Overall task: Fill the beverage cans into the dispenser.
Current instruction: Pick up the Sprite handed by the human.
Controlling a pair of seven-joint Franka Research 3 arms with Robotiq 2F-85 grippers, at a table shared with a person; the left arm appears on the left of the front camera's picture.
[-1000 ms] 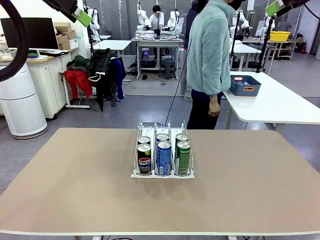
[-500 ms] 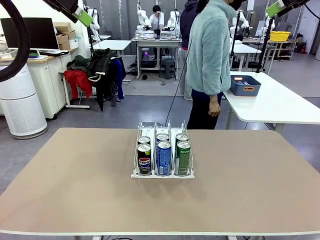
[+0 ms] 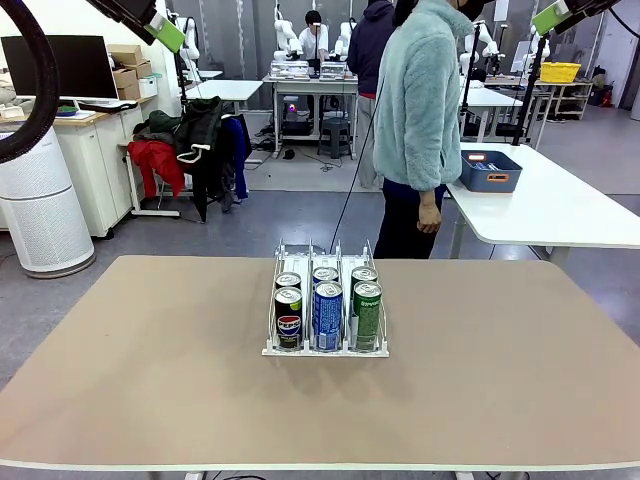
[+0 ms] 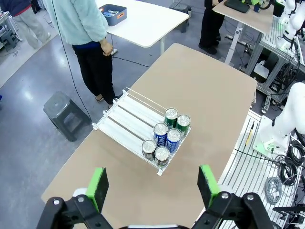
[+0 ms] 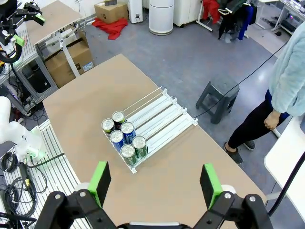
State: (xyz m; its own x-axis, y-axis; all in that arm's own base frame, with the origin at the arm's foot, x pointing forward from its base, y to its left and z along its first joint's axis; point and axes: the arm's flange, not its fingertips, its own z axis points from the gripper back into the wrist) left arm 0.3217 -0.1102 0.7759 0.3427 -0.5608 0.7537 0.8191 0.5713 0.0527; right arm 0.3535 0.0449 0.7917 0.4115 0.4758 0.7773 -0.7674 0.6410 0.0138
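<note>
The dispenser (image 3: pixel 325 262) is a low white three-lane rack at the table's middle. Several beverage cans stand upright at its near end, two per lane: a black Pepsi can (image 3: pixel 289 318) on the left, a blue can (image 3: pixel 327 315) in the middle, a green can (image 3: pixel 367 314) on the right. The lanes' far halves are bare. My left gripper (image 4: pixel 152 185) hangs open high above the table, with the dispenser (image 4: pixel 125 117) and cans (image 4: pixel 167 136) far below. High on the other side my right gripper (image 5: pixel 155 182) is open too, above the dispenser (image 5: pixel 164 114) and cans (image 5: pixel 123 135).
A person in a pale teal fleece (image 3: pixel 420 100) stands beyond the table's far edge, one hand (image 3: pixel 430 215) hanging down. On a white table (image 3: pixel 560 215) at the back right sits a dark blue bin (image 3: pixel 490 170). A grey stool (image 4: pixel 62 112) stands near the far edge.
A person far in the background has shifted slightly. The cans, the dispenser and both arms stand as before.
</note>
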